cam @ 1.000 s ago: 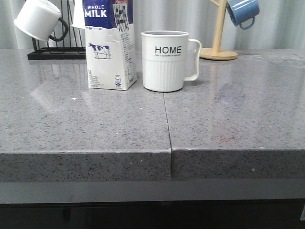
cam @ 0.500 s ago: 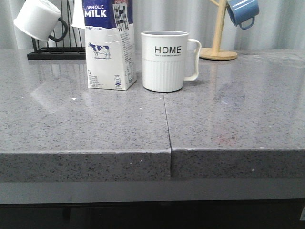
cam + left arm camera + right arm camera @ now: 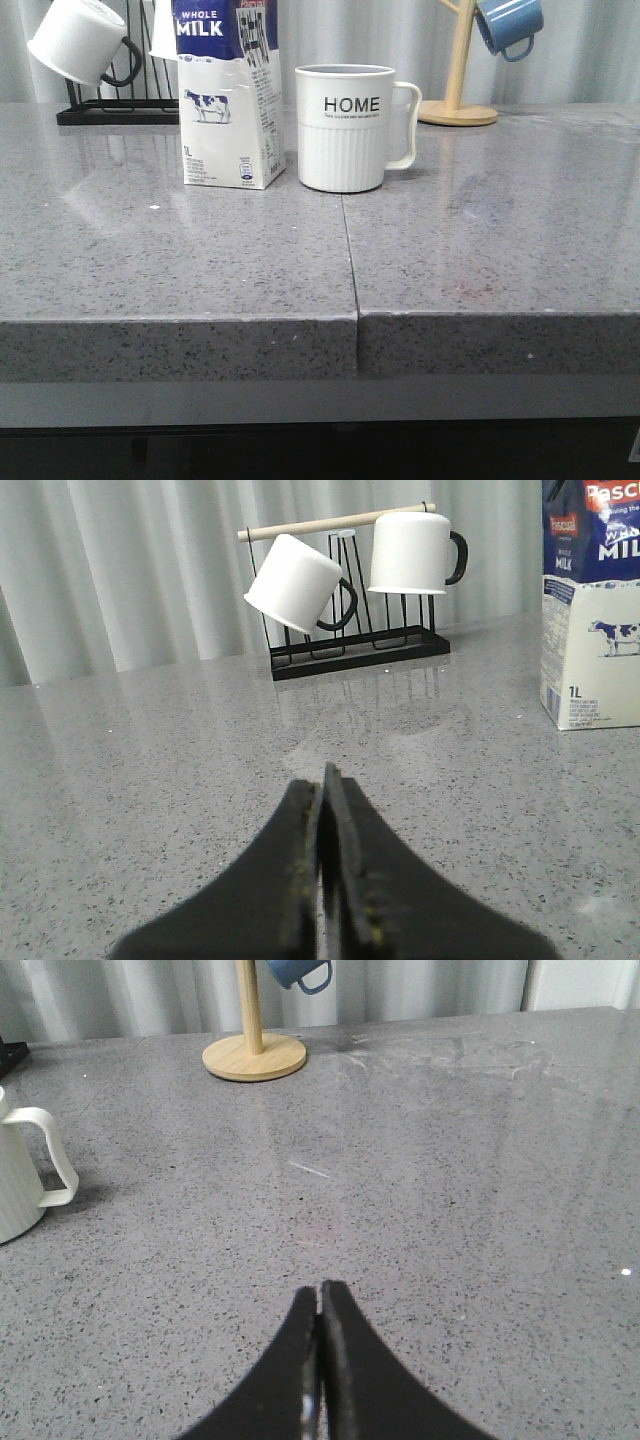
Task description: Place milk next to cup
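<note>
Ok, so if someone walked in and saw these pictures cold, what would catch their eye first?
Probably the milk and the cup marked HOME, standing upright side by side at the middle back of the counter, with a narrow gap between them. Next, the white mugs hanging on a black rack behind the milk, and the blue mug on a wooden stand at the back right.

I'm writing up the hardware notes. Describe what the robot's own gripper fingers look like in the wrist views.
Only the fingers show. The left gripper has matte black fingers, broad at the base and tapering to narrow tips, with faint yellowish marks along their inner edges. The right gripper has the same black tapered shape. No cables or arm links are visible.
</note>
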Robot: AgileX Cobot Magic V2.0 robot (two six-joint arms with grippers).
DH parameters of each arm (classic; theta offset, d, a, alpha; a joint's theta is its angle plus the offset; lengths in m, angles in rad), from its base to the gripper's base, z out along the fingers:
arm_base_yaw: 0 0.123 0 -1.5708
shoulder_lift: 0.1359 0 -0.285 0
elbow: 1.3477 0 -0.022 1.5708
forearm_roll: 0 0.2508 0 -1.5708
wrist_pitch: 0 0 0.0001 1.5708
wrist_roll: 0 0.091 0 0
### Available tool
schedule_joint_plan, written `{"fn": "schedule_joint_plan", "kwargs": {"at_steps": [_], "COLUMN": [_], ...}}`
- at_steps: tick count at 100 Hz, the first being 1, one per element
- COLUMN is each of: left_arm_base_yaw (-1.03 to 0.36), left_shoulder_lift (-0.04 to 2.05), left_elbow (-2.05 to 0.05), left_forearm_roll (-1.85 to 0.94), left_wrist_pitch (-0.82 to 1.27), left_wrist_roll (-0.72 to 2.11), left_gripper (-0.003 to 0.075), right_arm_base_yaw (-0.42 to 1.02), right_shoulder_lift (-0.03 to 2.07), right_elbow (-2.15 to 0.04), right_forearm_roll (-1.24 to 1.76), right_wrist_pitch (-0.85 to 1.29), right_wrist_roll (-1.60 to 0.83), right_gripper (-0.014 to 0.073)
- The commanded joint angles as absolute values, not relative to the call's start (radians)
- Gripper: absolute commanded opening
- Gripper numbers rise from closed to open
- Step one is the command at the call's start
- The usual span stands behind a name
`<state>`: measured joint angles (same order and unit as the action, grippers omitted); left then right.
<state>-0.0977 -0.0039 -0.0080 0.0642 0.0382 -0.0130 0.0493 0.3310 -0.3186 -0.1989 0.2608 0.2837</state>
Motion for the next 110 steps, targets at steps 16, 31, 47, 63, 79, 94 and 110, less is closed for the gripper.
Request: {"fn": "schedule_joint_plan", "kwargs": {"at_steps": [16,31,47,63,79,94,110], "left_arm_base_yaw": [-0.097,-0.097,-0.097,-0.097,-0.097,-0.099,-0.099], "left_shoulder_lift": [-0.037,-0.037,-0.037,-0.037,-0.037,-0.037,-0.037], "left_elbow": [0.043,0.043,0.043,0.043,0.043,0.043,0.043], "left_forearm_roll": [0.053,0.053,0.053,0.053,0.053,0.053,0.053], "left_wrist_pitch": [-0.044,-0.044,-0.044,-0.044,-0.044,-0.044,-0.041], "left_wrist_roll": [-0.021,-0.021,-0.021,-0.021,-0.021,-0.021,-0.021], "left_gripper": [-0.002,-0.002,-0.0021,-0.002,-0.002,-0.002,-0.002], "right_arm_base_yaw": [0.042,0.042,0.042,0.045,0.059,0.079,0.086], "right_shoulder_lift": [0.336,0.336,0.336,0.307,0.2,0.063,-0.028], "right_elbow": [-0.347,-0.347,-0.347,-0.346,-0.305,-0.214,-0.113], "right_forearm_roll": [-0.209,-0.209,-0.209,-0.19,-0.079,-0.039,-0.028], "right_wrist_pitch": [0.194,0.194,0.194,0.191,0.191,0.188,0.134], "right_wrist_roll": [0.282,0.282,0.282,0.239,0.087,0.039,0.039], "right_gripper": [-0.0121,-0.0121,-0.0121,-0.0121,-0.0121,-0.0121,-0.0121]}}
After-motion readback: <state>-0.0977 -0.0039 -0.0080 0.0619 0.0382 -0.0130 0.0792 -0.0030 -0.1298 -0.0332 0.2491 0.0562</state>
